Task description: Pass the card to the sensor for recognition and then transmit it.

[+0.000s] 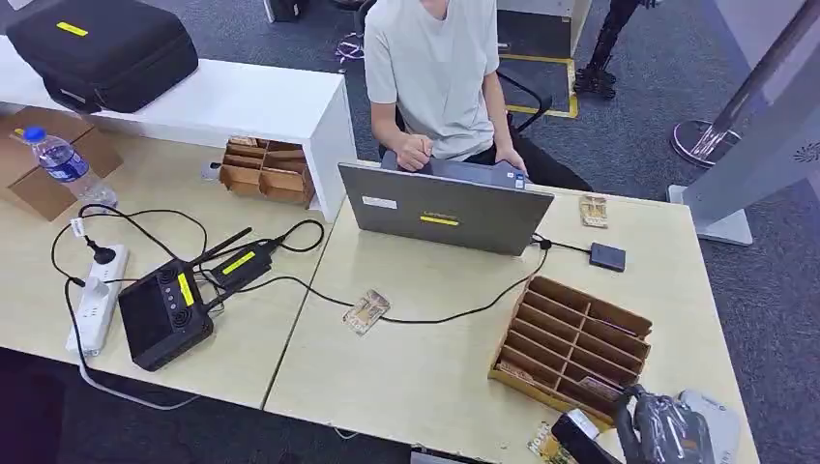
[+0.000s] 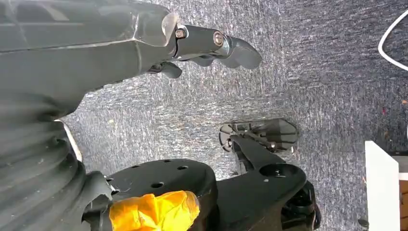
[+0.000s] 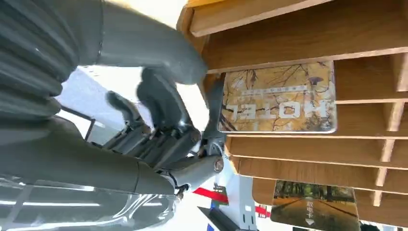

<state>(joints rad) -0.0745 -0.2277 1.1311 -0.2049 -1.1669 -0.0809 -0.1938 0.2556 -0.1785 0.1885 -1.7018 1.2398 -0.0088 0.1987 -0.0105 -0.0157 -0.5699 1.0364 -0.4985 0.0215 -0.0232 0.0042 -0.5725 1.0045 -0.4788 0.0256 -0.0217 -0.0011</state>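
Blurring hides whether the right hand (image 3: 163, 130) pinches the card (image 3: 279, 98); left hand (image 2: 211, 45) spread.

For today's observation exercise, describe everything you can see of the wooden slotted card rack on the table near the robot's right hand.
The wooden card rack looks like light brown plywood: an open tray split by thin slats into long, parallel slots. It lies on the pale table, skewed to the table's edge, near the right hand. The right wrist view shows two cards in separate slots: a hotel card printed with autumn trees, and a second card showing a tree-lined road. The hand's fingers reach to the first card's edge; whether they grip it is unclear.
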